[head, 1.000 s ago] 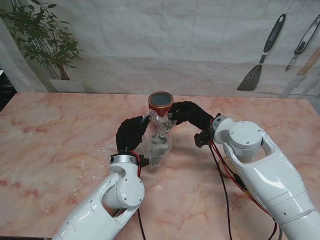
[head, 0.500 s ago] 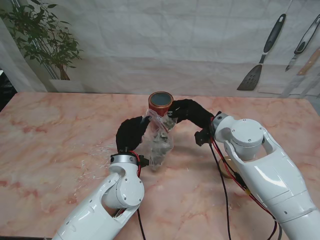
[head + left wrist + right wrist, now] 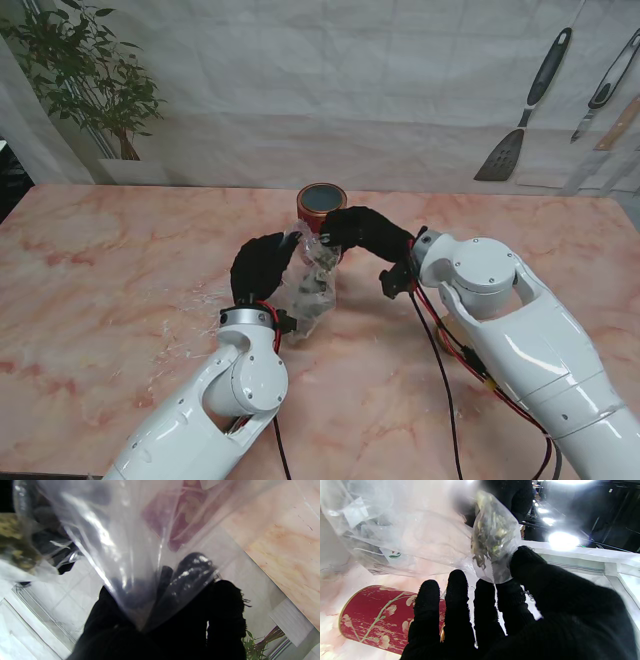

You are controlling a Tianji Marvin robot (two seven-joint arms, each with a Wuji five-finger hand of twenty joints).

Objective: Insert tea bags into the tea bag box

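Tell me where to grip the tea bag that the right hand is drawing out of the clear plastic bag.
Pinch the tea bag at its flat mesh corner, where the right hand has thumb and finger on it, coming from the red tea tin side. Its leaf-filled belly bulges away from that corner, and the clear plastic bag, held by the left hand, covers its far side.

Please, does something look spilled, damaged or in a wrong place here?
Nothing looks spilled or broken. The red tea bag box stands upright with its top open. The left hand holds the clear plastic bag up, and the right hand pinches a tea bag beside it.
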